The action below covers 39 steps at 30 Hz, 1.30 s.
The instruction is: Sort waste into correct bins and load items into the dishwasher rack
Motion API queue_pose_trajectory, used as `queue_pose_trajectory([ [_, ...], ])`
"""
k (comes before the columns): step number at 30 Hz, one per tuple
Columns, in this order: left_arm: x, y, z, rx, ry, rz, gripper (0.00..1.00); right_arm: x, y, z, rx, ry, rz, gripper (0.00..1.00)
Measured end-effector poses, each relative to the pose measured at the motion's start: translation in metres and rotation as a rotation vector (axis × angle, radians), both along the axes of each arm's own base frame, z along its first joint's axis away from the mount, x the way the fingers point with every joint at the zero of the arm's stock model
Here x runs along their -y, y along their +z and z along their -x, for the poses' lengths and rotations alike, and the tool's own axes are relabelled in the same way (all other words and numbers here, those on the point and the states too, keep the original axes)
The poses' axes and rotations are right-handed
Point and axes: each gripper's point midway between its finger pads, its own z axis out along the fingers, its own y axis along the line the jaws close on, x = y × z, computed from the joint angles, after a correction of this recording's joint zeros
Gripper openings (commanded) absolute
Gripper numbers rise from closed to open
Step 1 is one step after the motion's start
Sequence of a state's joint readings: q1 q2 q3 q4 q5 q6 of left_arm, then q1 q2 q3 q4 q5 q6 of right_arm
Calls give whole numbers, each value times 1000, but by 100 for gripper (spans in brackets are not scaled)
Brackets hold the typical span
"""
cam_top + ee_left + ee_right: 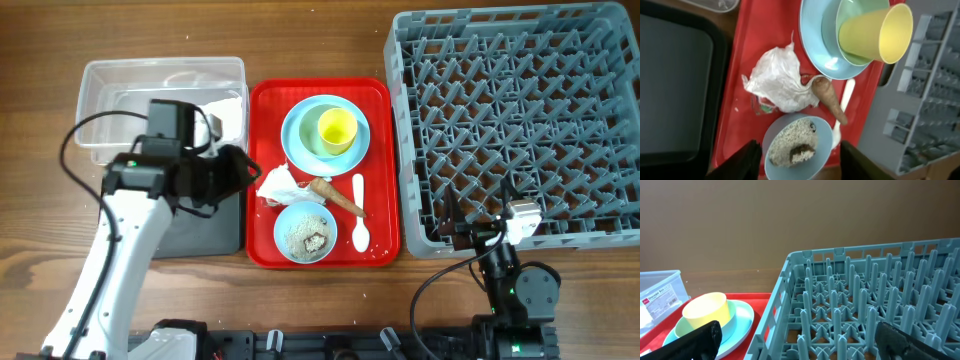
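Note:
On the red tray [270,110] a crumpled white tissue [280,184] lies over a red wrapper [760,106], beside a brown stick-like piece [338,194]. A small light-blue bowl [305,235] holds rice-like crumbs [792,145]. A yellow cup [336,128] sits in a bowl on the light-blue plate [295,135]. A white spoon [360,212] lies at the right. My left gripper [800,160] is open above the tray's left edge, near the tissue and crumb bowl. My right gripper [795,340] is open at the grey rack's [520,110] front-left corner.
The clear tub [165,95] stands at the back left. The black tray [205,225] lies in front of it, partly under my left arm. The rack fills the right side of the table.

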<state>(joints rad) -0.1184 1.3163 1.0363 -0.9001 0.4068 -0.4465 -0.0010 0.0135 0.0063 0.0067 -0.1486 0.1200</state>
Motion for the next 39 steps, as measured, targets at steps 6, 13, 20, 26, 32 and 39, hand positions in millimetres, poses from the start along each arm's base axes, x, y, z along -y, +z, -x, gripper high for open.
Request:
queue_pose_trajectory([
  [6,25,-16,-13,89,-79,-35,67,0,0,0,0,0,0,100],
  [13,39,-32,-24,127,-122,-120,88,0,0,0,0,0,0,100],
  [20,38,-64,-34,88,-125,-195,89,0,0,0,0,0,0,100],
  [26,36,-94,-36,23,-130,-232,79,0,0,0,0,0,0,100],
  [32,35,-112,-36,-14,-134,-245,80,0,0,0,0,0,0,100],
  [39,34,-120,-38,-24,-137,-257,66,0,0,0,0,0,0,100],
])
